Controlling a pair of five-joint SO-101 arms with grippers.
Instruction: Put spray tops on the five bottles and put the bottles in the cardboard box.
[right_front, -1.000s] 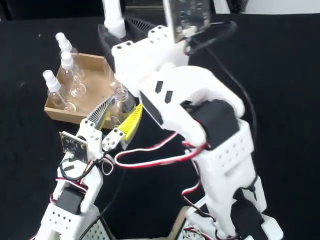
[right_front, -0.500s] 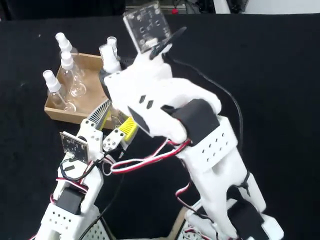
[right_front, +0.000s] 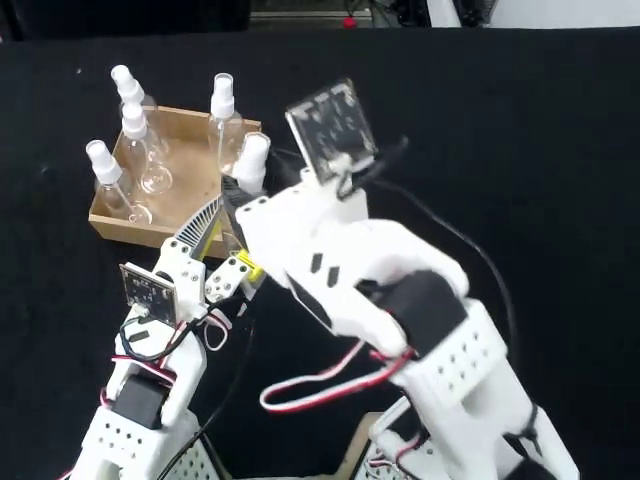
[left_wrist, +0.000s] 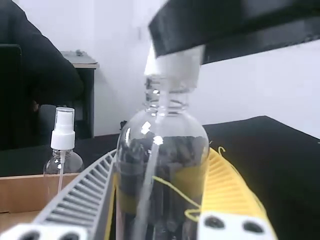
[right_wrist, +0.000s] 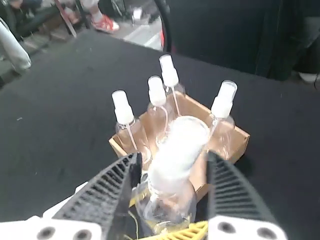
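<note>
Black table (right_front: 560, 150): left gripper (right_front: 230, 240) pinching bottle (left_wrist: 162, 165); right gripper (right_wrist: 172, 160) releasing spray top (right_wrist: 177, 145) atop it.

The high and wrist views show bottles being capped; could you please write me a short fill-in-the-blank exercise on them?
The cardboard box holds ____ bottles with spray tops on.
The fifth bottle sits in the left gripper, which is ____ on it.
The right gripper is releasing a ____ spray top at that bottle's neck.
Missing words: four, shut, white.
</note>
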